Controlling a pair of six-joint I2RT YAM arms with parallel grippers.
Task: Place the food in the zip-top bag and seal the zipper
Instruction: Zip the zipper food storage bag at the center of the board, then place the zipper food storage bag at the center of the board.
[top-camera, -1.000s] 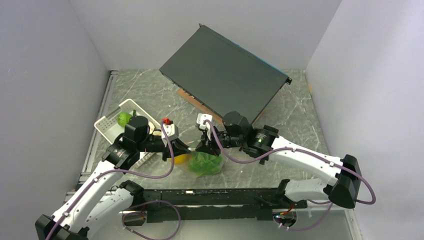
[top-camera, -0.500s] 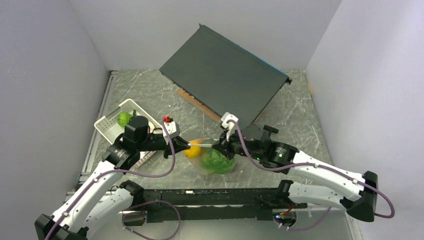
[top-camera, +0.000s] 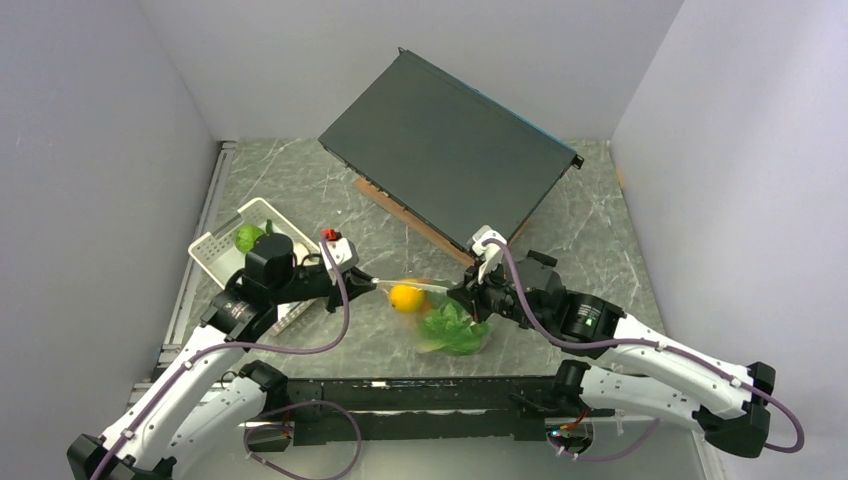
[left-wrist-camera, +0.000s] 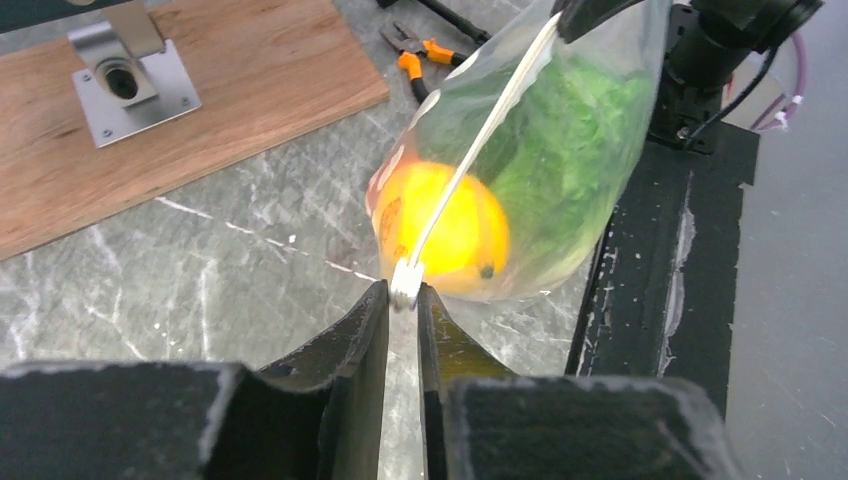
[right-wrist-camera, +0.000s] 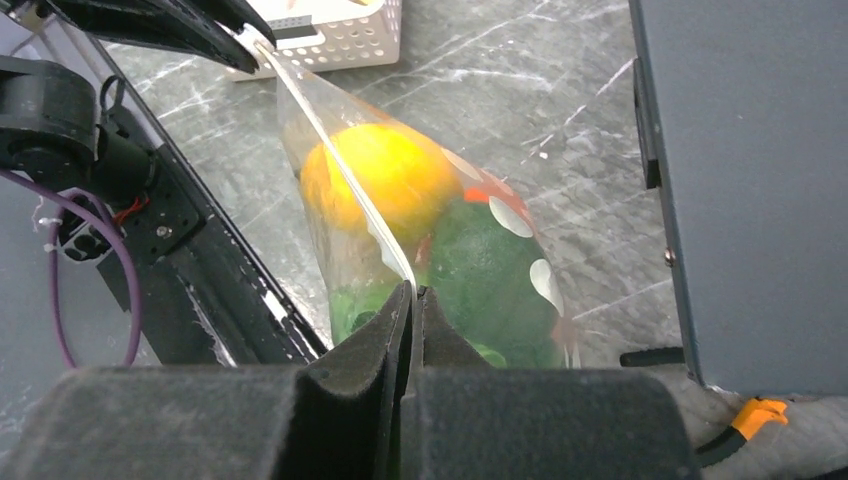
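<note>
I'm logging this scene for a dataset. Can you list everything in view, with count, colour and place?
zip-top bag: 1, clear, white dots, stretched between both grippers
zipper: 1, whitish, along the bag's top edge
orange: 1, orange, inside the bag
lettuce: 1 bunch, green, inside the bag
basket: 1, white, far left
green fruit: 1 seen, in the basket
panel: 1, dark grey, at the back
wooden board: 1, brown, by the panel
pliers: 1, orange-handled, beside the board
left gripper: black, opening at the zipper's end
right gripper: black, shut on its other end
</note>
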